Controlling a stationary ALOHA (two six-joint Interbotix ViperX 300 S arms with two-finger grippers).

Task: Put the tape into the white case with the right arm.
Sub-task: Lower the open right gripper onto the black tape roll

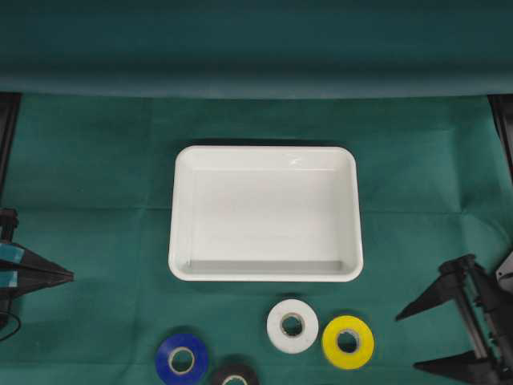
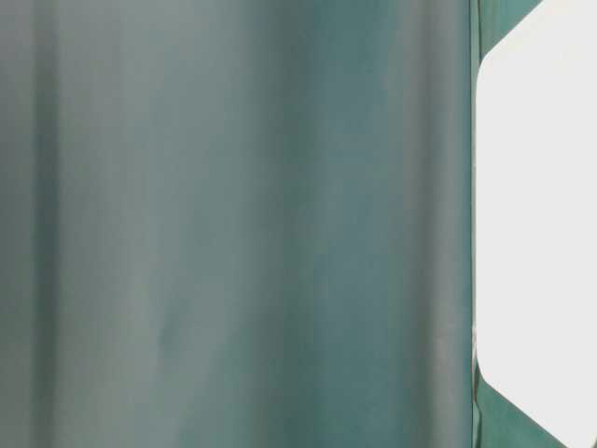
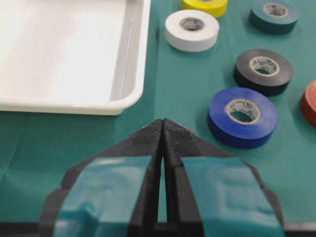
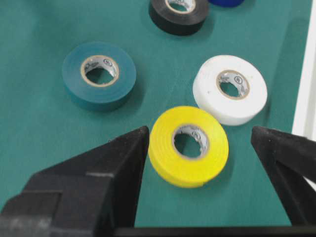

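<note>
The white case (image 1: 264, 212) lies empty in the middle of the green cloth; its corner shows in the left wrist view (image 3: 74, 54). Below it lie several tape rolls: white (image 1: 292, 326), yellow (image 1: 348, 342), blue (image 1: 182, 358) and black (image 1: 234, 375). My right gripper (image 1: 407, 342) is at the lower right, open and empty, fingers pointing left. In the right wrist view the gripper (image 4: 199, 132) faces the yellow roll (image 4: 188, 145), which lies just ahead of the fingertips with the white roll (image 4: 230, 89) behind it. My left gripper (image 1: 70, 276) rests shut at the left edge.
A dark green roll (image 4: 98, 75) and the black roll (image 4: 178, 15) lie beyond the yellow one. The left wrist view adds a red roll (image 3: 310, 103) at its right edge, next to the blue roll (image 3: 242, 117). The table-level view is a grey-green blur with a large white shape at the right.
</note>
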